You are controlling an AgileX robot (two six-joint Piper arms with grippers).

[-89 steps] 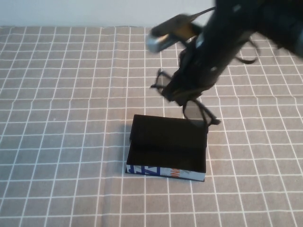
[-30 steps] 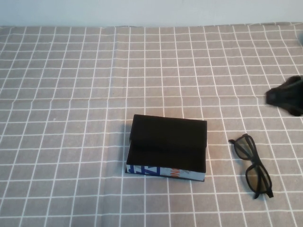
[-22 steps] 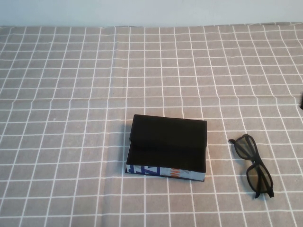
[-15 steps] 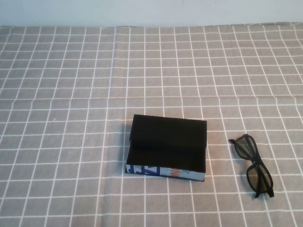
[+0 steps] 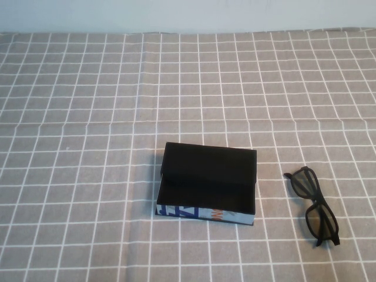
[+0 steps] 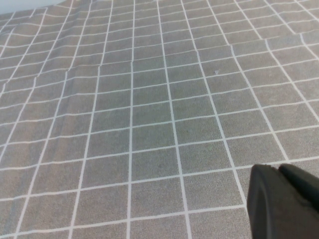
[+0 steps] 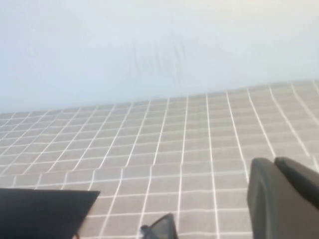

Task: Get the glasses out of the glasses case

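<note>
The glasses case lies open near the middle of the checked cloth, black inside, its white, blue and orange front side facing me. The black glasses lie on the cloth to the right of the case, apart from it. Neither arm shows in the high view. My left gripper hangs over bare cloth with its fingers together and empty. My right gripper is drawn back, fingers together and empty. The right wrist view also shows a corner of the case and a bit of the glasses.
A grey cloth with a white grid covers the whole table. A pale wall stands beyond its far edge.
Three seconds ago my right gripper held the glasses above the case. They now lie on the cloth to its right, and the right arm has withdrawn out of the high view.
</note>
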